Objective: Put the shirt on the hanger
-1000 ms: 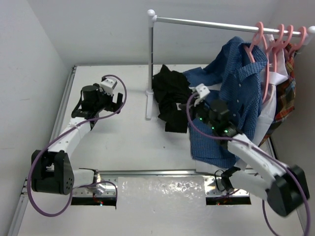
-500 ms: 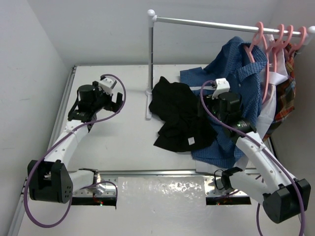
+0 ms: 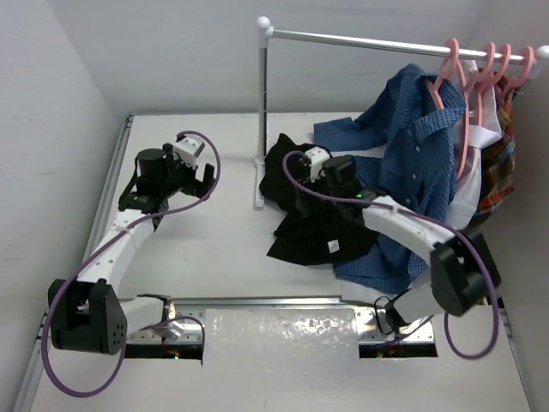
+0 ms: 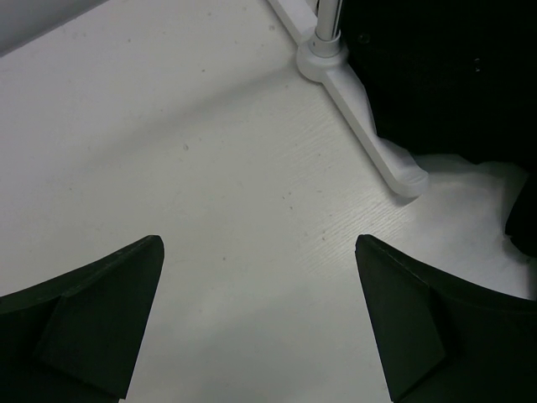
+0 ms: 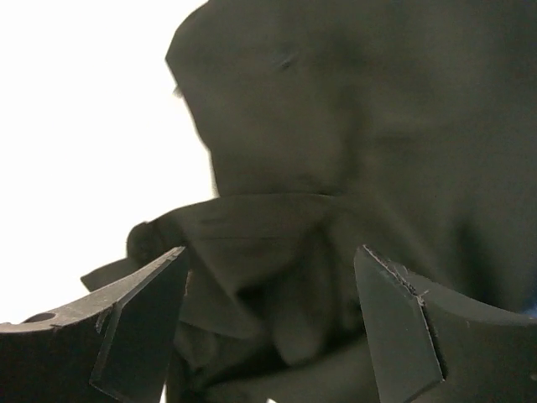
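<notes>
Shirt: the black shirt (image 3: 313, 225) lies crumpled on the table (image 3: 214, 240), just right of the rail stand's foot (image 3: 260, 202), its right edge overlapping the blue shirt (image 3: 412, 172).
Hanger: pink hangers (image 3: 452, 81) hang on the rail, well apart from it.
Right gripper (image 5: 268, 260): fingers spread, hovering over a raised fold of black cloth, clamping nothing.
Left gripper (image 4: 260, 252): spread wide over bare table, beside the stand.
Doing it well: I'd go for the neck by the white label (image 3: 333, 247), pinch one layer only, and avoid snagging the blue cloth.
Changed: a second ago the shirt was bunched and lifted; now it lies dropped and spread, and the right arm has swung left from the blue shirt onto it.
</notes>
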### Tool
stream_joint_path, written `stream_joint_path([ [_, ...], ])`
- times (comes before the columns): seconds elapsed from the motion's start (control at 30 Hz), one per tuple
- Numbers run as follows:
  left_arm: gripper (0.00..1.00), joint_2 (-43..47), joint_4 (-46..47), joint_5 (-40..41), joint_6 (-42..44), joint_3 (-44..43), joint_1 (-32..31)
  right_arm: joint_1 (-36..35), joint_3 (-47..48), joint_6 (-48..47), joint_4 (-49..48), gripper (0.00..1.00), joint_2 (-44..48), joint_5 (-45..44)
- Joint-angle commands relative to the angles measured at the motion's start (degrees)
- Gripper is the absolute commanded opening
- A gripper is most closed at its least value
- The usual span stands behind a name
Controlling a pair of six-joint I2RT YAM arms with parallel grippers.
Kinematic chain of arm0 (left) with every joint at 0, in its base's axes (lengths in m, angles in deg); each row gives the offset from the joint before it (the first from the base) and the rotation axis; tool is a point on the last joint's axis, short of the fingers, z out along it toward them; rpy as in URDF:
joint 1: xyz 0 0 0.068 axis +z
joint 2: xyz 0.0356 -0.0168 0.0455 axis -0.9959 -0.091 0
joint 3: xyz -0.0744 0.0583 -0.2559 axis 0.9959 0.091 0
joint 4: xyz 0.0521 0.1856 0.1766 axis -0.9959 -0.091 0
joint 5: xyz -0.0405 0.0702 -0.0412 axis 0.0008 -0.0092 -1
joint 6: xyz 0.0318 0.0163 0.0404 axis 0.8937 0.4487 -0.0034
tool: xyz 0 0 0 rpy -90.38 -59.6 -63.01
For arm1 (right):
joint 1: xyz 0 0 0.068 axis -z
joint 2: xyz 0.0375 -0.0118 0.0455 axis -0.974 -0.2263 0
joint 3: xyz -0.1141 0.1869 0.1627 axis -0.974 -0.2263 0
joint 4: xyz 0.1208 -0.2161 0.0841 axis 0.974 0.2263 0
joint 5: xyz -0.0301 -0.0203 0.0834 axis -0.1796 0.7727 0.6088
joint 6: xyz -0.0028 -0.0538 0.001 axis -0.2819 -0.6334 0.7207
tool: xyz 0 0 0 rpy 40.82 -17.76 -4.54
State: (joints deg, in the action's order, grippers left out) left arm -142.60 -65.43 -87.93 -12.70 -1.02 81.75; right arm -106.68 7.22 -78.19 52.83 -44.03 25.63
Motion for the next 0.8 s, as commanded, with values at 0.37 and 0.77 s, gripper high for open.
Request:
stream_joint_path([
  [0.37,0.97,0.10,0.90,0.83,0.53,0.09,-0.31,-9.33,10.54,2.00,2.31,0.21,-20.22,-1.11],
  [0.77,1.00,-1.31,-2.52,1.27,1.23,-2.28,0.57,-36.51,12.12,-20.42,-1.47,0.09,-13.36,9.41],
])
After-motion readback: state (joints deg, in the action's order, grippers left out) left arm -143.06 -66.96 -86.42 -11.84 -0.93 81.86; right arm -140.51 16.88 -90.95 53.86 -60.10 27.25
